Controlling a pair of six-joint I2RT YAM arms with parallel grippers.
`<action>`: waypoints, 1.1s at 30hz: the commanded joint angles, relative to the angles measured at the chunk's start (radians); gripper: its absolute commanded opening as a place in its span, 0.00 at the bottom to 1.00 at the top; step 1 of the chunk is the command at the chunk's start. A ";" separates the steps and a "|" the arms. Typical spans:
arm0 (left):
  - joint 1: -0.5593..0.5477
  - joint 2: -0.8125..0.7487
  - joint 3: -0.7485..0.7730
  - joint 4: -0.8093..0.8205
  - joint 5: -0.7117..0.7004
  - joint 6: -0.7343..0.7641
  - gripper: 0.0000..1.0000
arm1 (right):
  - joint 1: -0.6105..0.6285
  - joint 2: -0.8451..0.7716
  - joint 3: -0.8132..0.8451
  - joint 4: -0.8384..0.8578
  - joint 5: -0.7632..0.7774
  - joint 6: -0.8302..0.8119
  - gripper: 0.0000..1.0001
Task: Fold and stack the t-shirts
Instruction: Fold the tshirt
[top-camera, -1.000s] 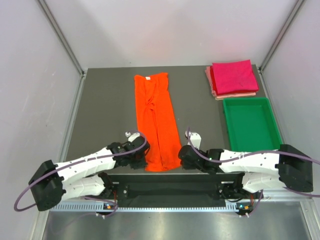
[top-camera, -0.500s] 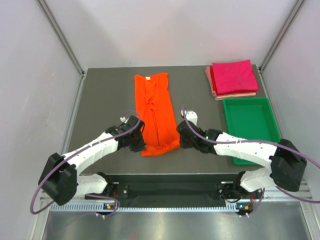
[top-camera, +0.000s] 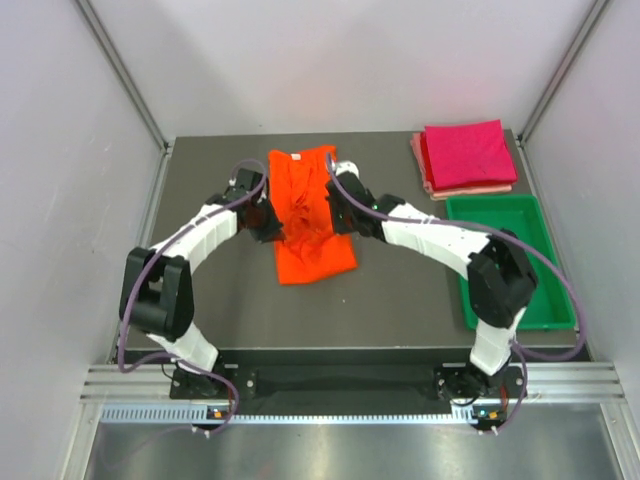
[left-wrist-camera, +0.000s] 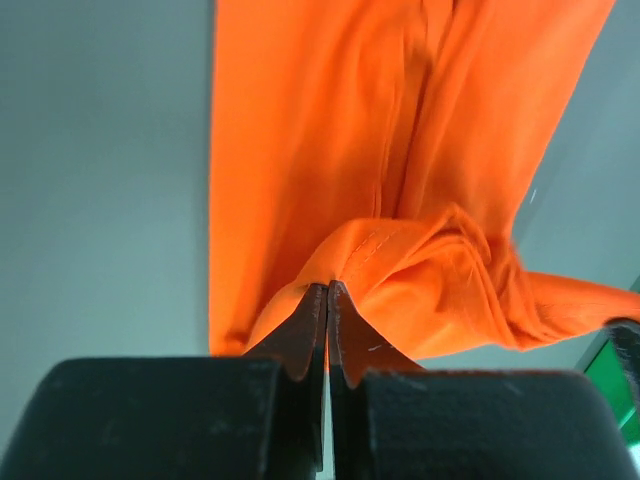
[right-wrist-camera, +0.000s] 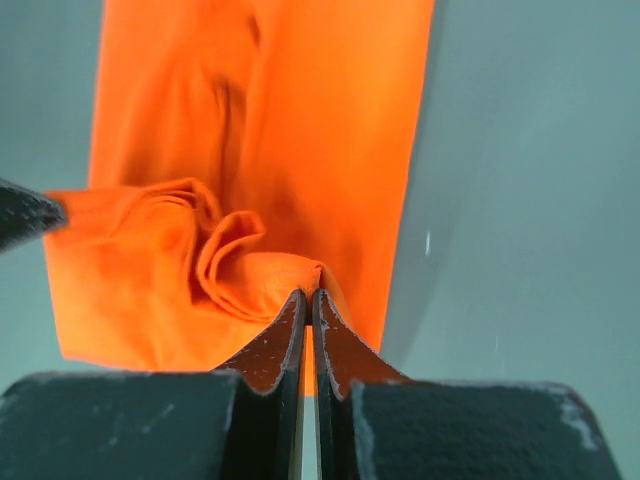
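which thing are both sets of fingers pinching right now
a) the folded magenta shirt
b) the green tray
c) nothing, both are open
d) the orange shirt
d: each wrist view shows the left fingers and right fingers shut on a bunched fold of the orange shirt, while the green tray and magenta shirt lie apart from both arms' fingers.

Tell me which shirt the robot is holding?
The bright orange cloth t-shirt, pinched by the left hand and right hand; the folded magenta shirt and pale pink shirt lie stacked apart.
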 joint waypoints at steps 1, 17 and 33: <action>0.061 0.055 0.094 0.040 0.045 0.066 0.00 | -0.051 0.085 0.186 -0.028 -0.030 -0.084 0.00; 0.157 0.399 0.408 0.069 0.110 0.119 0.00 | -0.182 0.438 0.598 -0.102 -0.134 -0.140 0.00; 0.122 0.342 0.493 -0.044 -0.111 0.242 0.23 | -0.242 0.425 0.679 -0.157 -0.235 -0.179 0.29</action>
